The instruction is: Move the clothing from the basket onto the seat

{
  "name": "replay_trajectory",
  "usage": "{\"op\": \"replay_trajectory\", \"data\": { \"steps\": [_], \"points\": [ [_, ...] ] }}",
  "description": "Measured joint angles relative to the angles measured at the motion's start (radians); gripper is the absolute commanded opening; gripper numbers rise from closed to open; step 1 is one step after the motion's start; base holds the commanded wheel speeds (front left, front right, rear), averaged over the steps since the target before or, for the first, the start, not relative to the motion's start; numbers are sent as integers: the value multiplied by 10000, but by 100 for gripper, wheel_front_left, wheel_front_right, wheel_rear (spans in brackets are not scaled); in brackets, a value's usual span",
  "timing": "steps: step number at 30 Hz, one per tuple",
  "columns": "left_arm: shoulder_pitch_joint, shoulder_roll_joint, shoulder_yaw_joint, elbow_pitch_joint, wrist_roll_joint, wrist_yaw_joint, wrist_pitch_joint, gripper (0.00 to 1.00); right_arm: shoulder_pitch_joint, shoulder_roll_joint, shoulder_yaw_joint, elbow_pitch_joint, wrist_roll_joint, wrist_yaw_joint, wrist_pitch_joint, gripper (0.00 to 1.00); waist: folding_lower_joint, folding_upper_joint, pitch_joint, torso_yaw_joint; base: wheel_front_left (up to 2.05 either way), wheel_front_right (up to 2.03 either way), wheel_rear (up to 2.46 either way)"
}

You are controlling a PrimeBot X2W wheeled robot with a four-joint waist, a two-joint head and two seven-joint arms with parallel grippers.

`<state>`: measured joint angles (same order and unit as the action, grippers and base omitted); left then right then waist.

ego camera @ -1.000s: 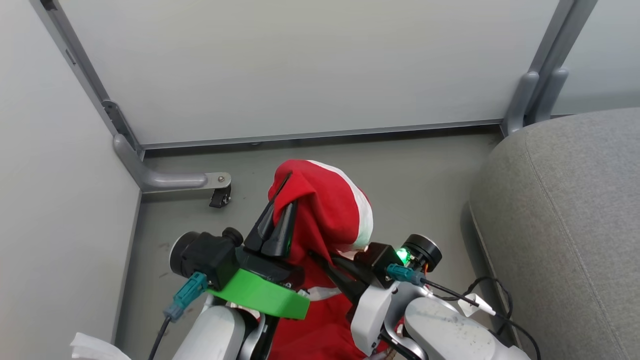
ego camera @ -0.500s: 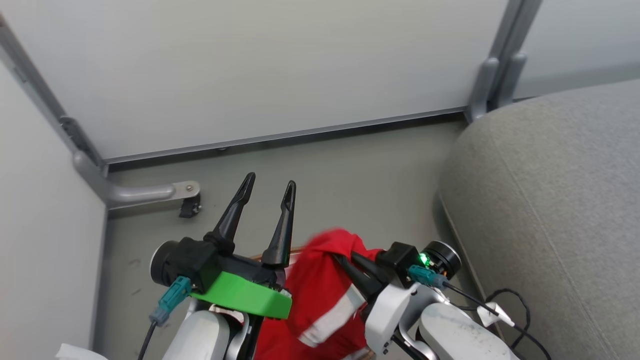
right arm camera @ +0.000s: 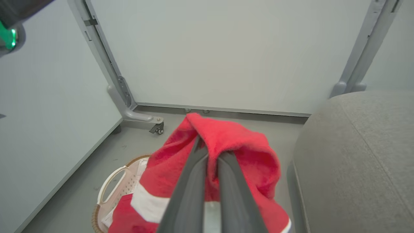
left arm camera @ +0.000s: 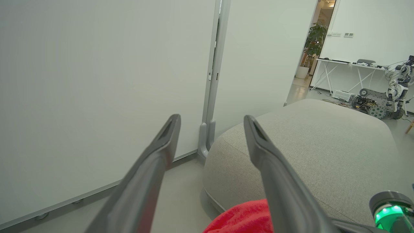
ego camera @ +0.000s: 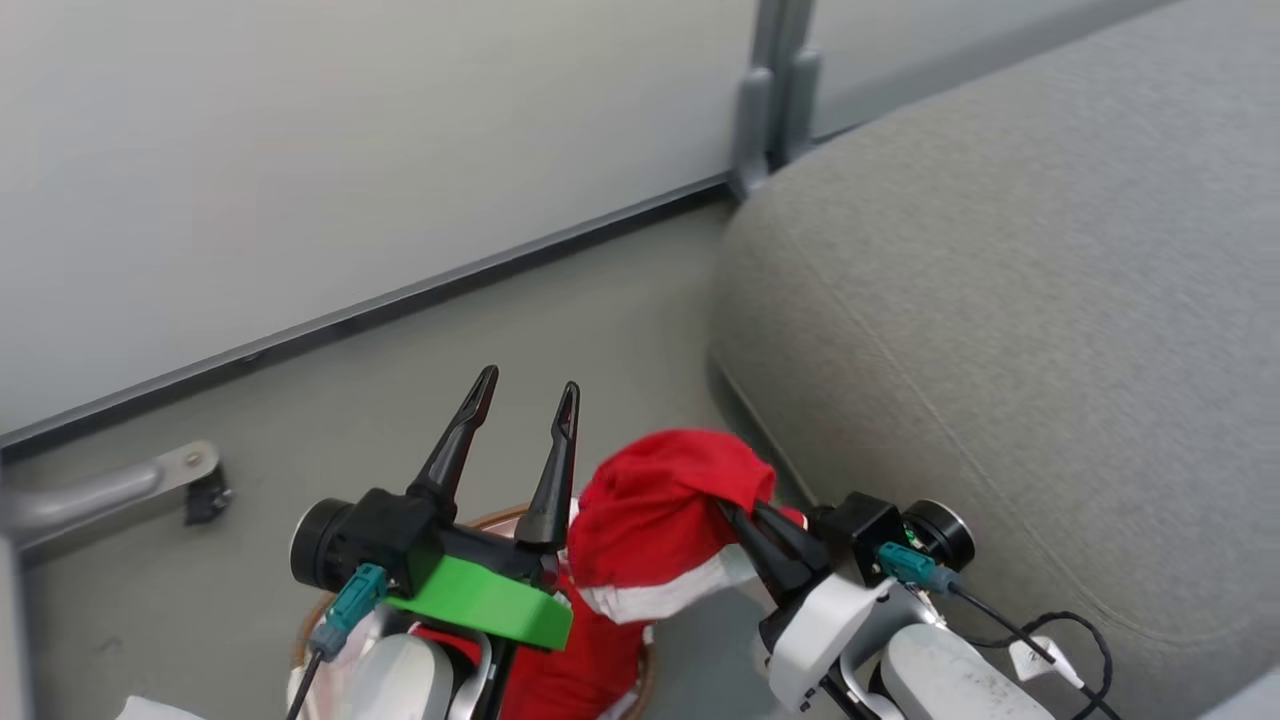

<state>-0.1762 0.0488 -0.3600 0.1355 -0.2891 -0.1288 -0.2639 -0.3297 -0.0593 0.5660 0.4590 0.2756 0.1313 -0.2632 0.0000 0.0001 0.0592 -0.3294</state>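
Observation:
The red clothing [ego camera: 655,505] with a white band hangs from my right gripper [ego camera: 728,508], which is shut on a fold of it. In the right wrist view the shut right gripper [right arm camera: 210,151] pinches the top of the clothing [right arm camera: 233,137], which drapes down into the basket [right arm camera: 111,183]. My left gripper [ego camera: 528,384] stands open and empty just left of the clothing, above the basket's brown rim [ego camera: 487,519]. In the left wrist view the left gripper [left arm camera: 212,119] is spread wide, with the clothing [left arm camera: 242,220] low beside it. The grey seat [ego camera: 1000,300] lies to the right.
White partition panels on grey posts close off the back and left. A metal foot with a caster [ego camera: 200,490] rests on the floor at left. A black cable [ego camera: 1065,640] loops by my right forearm. Beyond the seat [left arm camera: 307,145] are a table and another robot [left arm camera: 396,84].
My left gripper has opened and let go of the clothing, which has sagged lower and now hangs from the right gripper alone. The head camera has swung right, bringing more of the seat into view.

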Motion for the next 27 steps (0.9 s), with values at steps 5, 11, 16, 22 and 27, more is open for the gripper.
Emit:
{"op": "replay_trajectory", "data": {
  "steps": [5, 11, 16, 22, 27],
  "points": [
    [-70, 0, -337, 163, 94, 0, -2, 100, 187, -119, -717, -399, -171, 0, -2, 0, 0, 0, 176, -1041, 0, 0, 0],
    [-546, 38, -863, 470, 186, 0, 0, 100, 195, -418, -1732, -1091, -662, 0, 0, 0, 0, 0, 685, -1756, 0, 0, 0],
    [-794, 353, -1149, 562, 167, -2, 0, 100, -945, -1308, -2472, -1615, -1062, 0, -2, 0, 0, 0, 1365, -1986, 0, 0, 0],
    [-979, 882, -1137, 514, 171, 0, 0, 100, -2950, -2380, -2869, -1716, -1275, 0, -2, 0, 0, 0, 2271, -2103, 0, 0, 0],
    [-1230, 1413, -1250, 199, 456, 0, 0, 100, -4674, -2886, -3047, -1170, -1327, 0, 0, 0, 0, 0, 3108, -2144, 0, 0, 0]
  ]
}}
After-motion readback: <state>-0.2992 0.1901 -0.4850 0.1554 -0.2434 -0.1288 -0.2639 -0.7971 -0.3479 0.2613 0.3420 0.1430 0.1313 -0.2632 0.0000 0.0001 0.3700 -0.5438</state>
